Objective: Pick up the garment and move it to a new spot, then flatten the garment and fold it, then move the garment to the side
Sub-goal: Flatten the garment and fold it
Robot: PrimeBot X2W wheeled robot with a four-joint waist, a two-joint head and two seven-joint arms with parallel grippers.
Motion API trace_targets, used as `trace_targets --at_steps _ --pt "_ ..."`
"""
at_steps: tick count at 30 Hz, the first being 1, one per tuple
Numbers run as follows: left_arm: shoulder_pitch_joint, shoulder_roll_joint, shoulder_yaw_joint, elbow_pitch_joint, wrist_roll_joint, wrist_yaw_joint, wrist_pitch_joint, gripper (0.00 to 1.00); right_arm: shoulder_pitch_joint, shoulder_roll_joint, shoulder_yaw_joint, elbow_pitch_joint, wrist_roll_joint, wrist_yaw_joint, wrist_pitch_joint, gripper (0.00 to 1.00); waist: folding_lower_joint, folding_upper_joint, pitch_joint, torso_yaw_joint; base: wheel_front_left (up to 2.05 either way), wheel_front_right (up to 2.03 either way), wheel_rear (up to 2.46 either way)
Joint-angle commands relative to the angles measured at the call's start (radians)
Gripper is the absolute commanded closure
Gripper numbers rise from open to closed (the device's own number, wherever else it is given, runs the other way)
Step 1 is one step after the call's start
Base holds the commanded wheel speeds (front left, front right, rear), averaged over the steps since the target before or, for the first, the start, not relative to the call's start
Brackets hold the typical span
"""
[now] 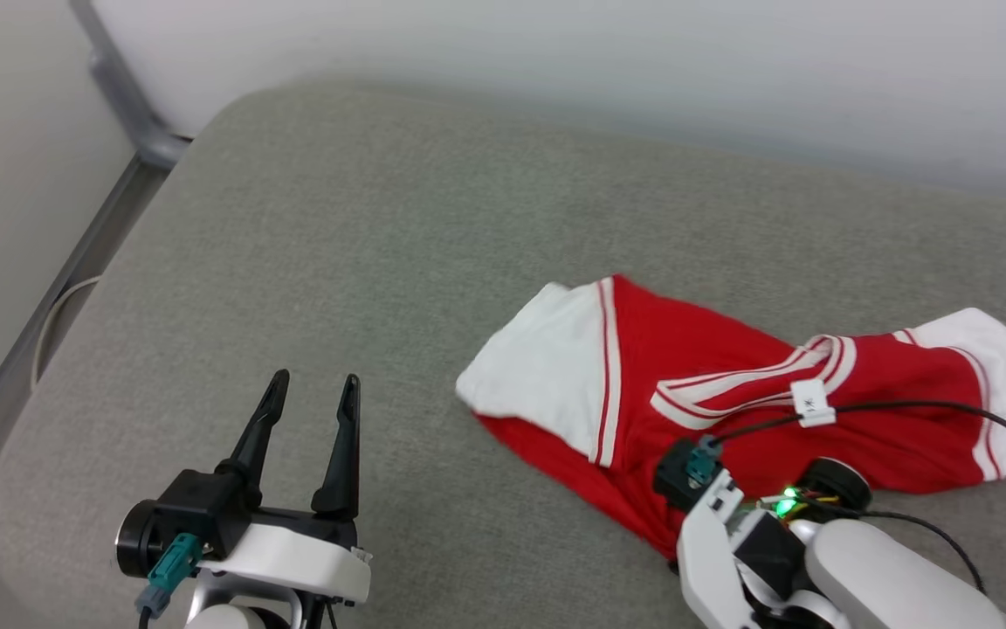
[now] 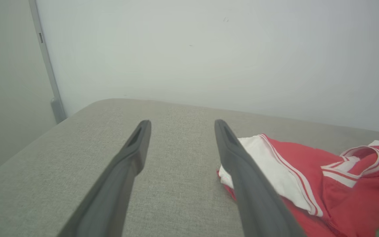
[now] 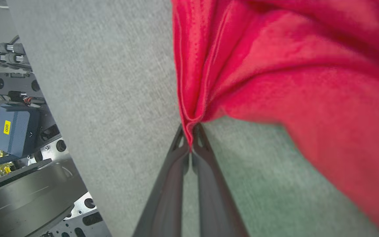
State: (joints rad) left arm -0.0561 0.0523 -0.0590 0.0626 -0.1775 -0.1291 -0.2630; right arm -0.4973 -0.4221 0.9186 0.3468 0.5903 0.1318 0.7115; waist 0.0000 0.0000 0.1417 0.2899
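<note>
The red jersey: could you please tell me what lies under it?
The red jersey lies on a grey fabric surface, visible beside it. Anything beneath its folds is covered. The right gripper pinches its edge.

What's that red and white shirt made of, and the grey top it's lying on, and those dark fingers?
The shirt looks like soft matte knit cloth: it creases and bunches freely. The grey surface seems woven, padded upholstery, with flecked weave and rounded edges. The left gripper's fingers look like smooth dark moulded plastic, possibly coated metal.
</note>
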Motion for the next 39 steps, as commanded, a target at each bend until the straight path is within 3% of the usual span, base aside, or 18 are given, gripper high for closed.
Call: trace_targets --at_steps 1,11,18,19,20,26,31,39 --pt "0.012 0.0 0.003 0.002 0.006 -0.002 -0.003 0.0 0.052 -0.061 0.003 -0.013 0.013 -0.002 0.026 1.0 0.0 0.0 -0.038 -0.048 0.0 0.0 0.0" --pt "0.047 0.013 0.002 0.009 0.001 -0.002 -0.003 0.0 0.178 -0.182 -0.11 -0.171 0.036 -0.002 0.085 1.0 0.0 0.0 -0.085 -0.123 0.0 0.0 0.0" --pt "0.049 0.023 -0.018 0.019 -0.01 -0.002 -0.003 0.0 0.268 -0.164 -0.217 -0.198 -0.019 -0.002 0.031 1.0 0.0 0.0 -0.079 -0.142 0.0 0.0 0.0" --pt "0.048 0.024 -0.019 0.02 -0.01 -0.002 -0.003 0.0 0.272 -0.151 -0.241 -0.199 -0.031 -0.002 0.006 0.2 0.0 0.0 -0.079 -0.146 0.0 0.0 0.0" --pt "0.047 0.025 -0.021 0.02 -0.009 -0.002 -0.003 0.0 0.279 -0.138 -0.258 -0.2 -0.041 -0.002 -0.015 0.0 0.0 0.0 -0.079 -0.15 0.0 0.0 0.0" --pt "0.041 0.037 -0.038 0.016 -0.011 -0.002 -0.003 0.0 0.299 -0.079 -0.383 -0.253 -0.058 -0.002 -0.175 0.0 0.0 0.0 -0.084 -0.17 0.0 0.0 0.0" --pt "0.039 0.036 -0.062 0.008 -0.015 -0.002 -0.003 0.0 0.341 -0.025 -0.55 -0.326 -0.102 -0.002 -0.395 0.0 0.0 0.0 -0.081 -0.192 0.0 0.0 0.0" --pt "0.044 0.059 -0.121 0.035 -0.037 -0.002 -0.003 0.0 0.415 0.139 -0.799 -0.376 -0.221 -0.001 -0.71 0.0 0.0 0.0 -0.058 -0.223 0.0 0.0 0.0"
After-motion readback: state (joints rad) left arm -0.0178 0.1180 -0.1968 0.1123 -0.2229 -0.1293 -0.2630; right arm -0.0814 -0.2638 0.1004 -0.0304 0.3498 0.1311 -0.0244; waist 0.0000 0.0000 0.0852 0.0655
